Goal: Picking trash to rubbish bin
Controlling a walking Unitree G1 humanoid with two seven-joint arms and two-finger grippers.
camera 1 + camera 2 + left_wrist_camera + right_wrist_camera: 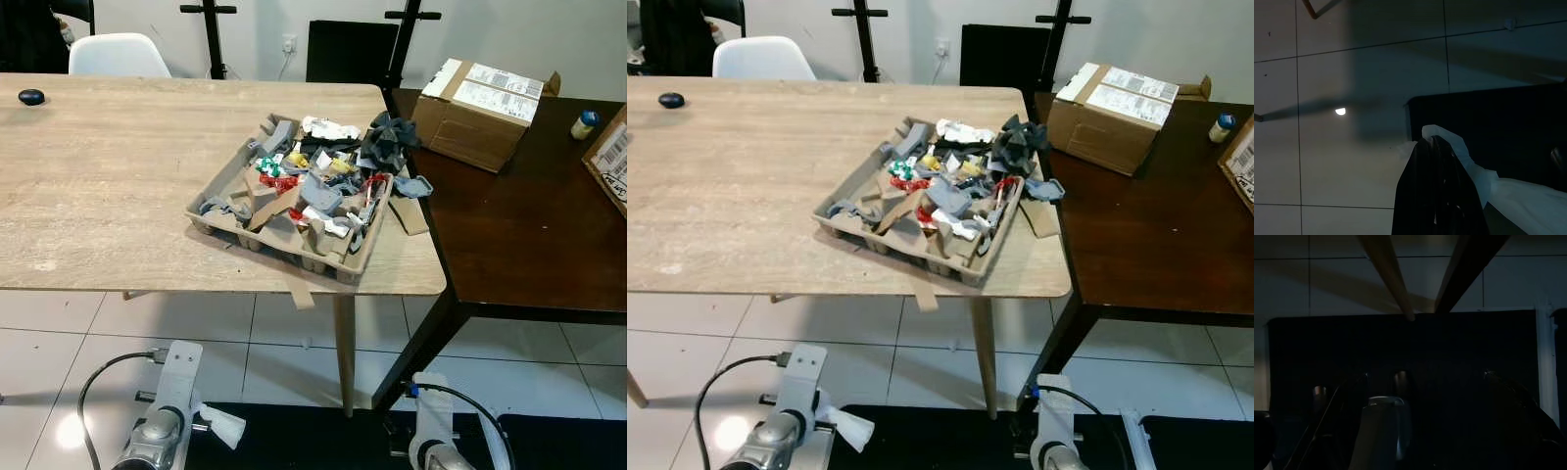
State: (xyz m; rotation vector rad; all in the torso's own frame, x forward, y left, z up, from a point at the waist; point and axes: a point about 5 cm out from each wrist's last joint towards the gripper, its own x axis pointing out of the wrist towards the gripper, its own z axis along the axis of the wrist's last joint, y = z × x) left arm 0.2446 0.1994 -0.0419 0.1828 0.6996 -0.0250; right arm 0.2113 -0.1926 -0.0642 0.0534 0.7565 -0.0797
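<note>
Where tray [227,174] sits, scraps [323,186] inside

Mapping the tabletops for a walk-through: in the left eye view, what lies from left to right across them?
Small dark object → cardboard tray of trash → brown cardboard box → small bottle.
</note>
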